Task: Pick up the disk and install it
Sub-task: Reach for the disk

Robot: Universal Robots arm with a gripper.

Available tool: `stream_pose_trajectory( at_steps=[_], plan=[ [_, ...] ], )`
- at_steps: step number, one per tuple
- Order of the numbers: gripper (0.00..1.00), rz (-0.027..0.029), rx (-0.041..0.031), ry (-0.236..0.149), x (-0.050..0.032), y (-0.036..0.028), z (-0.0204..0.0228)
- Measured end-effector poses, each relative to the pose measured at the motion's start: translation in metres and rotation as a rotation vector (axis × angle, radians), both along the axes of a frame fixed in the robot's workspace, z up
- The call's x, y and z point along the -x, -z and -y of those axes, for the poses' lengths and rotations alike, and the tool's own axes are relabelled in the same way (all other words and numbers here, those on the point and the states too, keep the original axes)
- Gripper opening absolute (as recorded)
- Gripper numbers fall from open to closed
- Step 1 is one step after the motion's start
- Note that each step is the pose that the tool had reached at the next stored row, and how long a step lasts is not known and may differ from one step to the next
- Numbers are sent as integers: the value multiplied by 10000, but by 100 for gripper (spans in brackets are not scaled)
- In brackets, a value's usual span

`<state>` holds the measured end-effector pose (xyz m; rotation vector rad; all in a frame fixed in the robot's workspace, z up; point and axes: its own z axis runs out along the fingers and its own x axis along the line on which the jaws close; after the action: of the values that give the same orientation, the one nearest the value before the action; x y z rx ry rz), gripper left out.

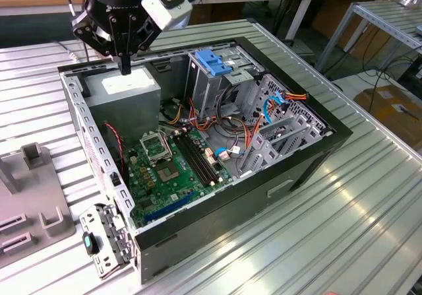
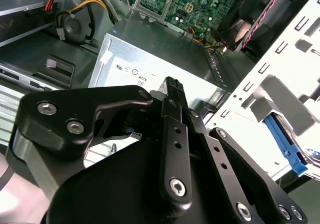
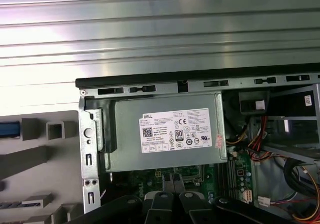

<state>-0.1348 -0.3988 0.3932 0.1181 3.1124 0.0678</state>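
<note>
My gripper (image 1: 125, 67) hangs just above the big grey white-labelled power supply box (image 1: 125, 90) in the back corner of the open computer case (image 1: 277, 176). Its black fingers (image 2: 172, 88) look pressed together with nothing between them, so it is shut. In the first wrist view the fingertips (image 3: 165, 200) sit over the edge of the power supply box (image 3: 167, 131). A blue strip (image 3: 9, 129) in the grey fixture beside the case may be the disk's side rail; the disk's body is out of view. The grey drive cage (image 1: 214, 87) carries a blue latch (image 1: 214, 61).
The case lies open on a ribbed metal table (image 1: 343, 222). Inside are a green motherboard (image 1: 168, 169), orange and red cables (image 1: 247, 140) and grey brackets (image 1: 283, 133). A grey slotted fixture (image 1: 30, 202) stands at the exterior view's left. A white perforated case wall (image 1: 89, 133) runs beside the gripper.
</note>
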Motion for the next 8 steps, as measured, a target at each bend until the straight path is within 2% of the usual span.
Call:
stream_pose_trajectory(
  at_steps=[8],
  plan=[
    [11,-1,1,0,25,0,0]
  ],
)
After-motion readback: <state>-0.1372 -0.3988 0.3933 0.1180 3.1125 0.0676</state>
